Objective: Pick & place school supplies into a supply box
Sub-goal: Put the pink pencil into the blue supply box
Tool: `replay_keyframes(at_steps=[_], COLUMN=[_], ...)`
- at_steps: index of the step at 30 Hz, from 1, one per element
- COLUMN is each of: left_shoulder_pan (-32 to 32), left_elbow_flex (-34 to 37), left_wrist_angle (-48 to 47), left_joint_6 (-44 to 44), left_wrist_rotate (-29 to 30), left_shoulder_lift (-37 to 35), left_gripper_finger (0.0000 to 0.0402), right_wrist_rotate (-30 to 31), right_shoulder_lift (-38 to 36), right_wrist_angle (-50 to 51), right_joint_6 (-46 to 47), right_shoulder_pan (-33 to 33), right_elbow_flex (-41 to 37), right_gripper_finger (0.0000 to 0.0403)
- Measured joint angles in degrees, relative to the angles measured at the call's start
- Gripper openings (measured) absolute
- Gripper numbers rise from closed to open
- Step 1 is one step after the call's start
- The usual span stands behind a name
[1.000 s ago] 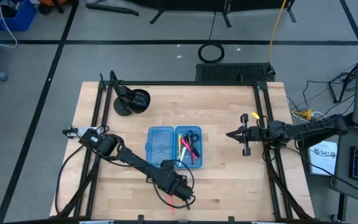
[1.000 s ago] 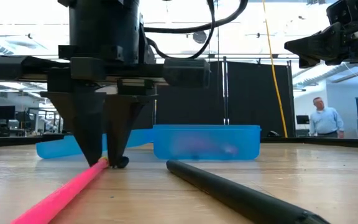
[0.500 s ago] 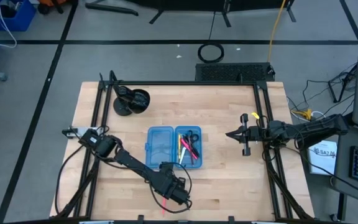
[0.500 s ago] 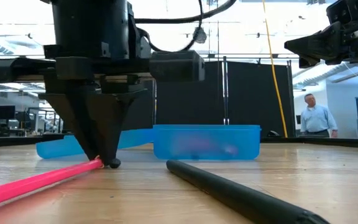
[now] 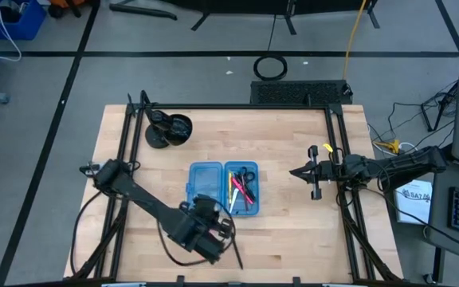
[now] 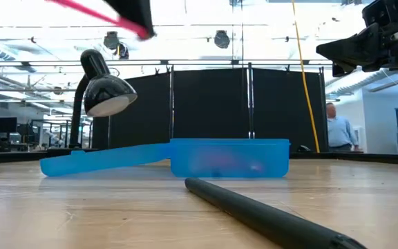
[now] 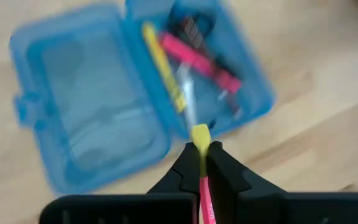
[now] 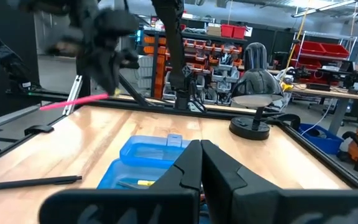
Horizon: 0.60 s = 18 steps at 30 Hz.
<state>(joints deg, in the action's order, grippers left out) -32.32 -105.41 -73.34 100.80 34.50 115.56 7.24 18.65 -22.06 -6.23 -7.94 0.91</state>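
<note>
The open blue supply box (image 5: 223, 188) lies on the table's middle; its right half holds scissors, a yellow pen and pink-red pens (image 7: 197, 59). My left gripper (image 7: 201, 155) is above the table just near of the box (image 7: 129, 93), shut on a pink pen (image 8: 73, 102). A dark pen (image 6: 261, 214) lies flat on the table near the near edge. My right gripper (image 8: 197, 158) waits shut, raised over the table's right side (image 5: 297, 171). My left gripper pinches the pink pen between its two fingers close to its yellow end (image 7: 200, 135), which sticks out just past the fingertips. The fingers point down at the table. The pen (image 6: 99, 14) is lifted clear and slants out to one side of the gripper.
A black desk lamp (image 5: 168, 130) stands at the table's far left corner. Black frame rails (image 5: 337, 159) run along the left and right edges. The dark pen (image 5: 234, 253) lies just right of my left gripper. A person (image 6: 336, 131) stands in the room beyond.
My left gripper shut on the pink pen's end on the table, then rose high, turning about. The pen first swung on the table, then came up clear of the wood.
</note>
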Motion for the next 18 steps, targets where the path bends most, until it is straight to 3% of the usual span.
replay_keyframes(at_steps=[7, 15, 18], left_shoulder_pan=[1.1, 8.3, 13.1], left_elbow_flex=[0.0, -0.1, -0.1], left_wrist_angle=[1.2, 1.8, 3.7], left_joint_6=[-6.1, -9.6, -11.8], left_wrist_rotate=[7.9, 8.3, 5.0], left_shoulder_lift=[-9.0, -12.3, -10.2], left_gripper_finger=[0.0018, 0.0010, 0.0015], right_wrist_rotate=[0.0, 0.0, 0.0], right_shoulder_lift=[0.0, 0.0, 0.0], right_wrist_angle=[0.0, 0.0, 0.0], right_joint_6=[2.3, 2.7, 3.5], right_shoulder_pan=[0.0, 0.0, 0.0], right_elbow_flex=[0.0, 0.0, 0.0], right_gripper_finger=[0.0000, 0.0000, 0.0000])
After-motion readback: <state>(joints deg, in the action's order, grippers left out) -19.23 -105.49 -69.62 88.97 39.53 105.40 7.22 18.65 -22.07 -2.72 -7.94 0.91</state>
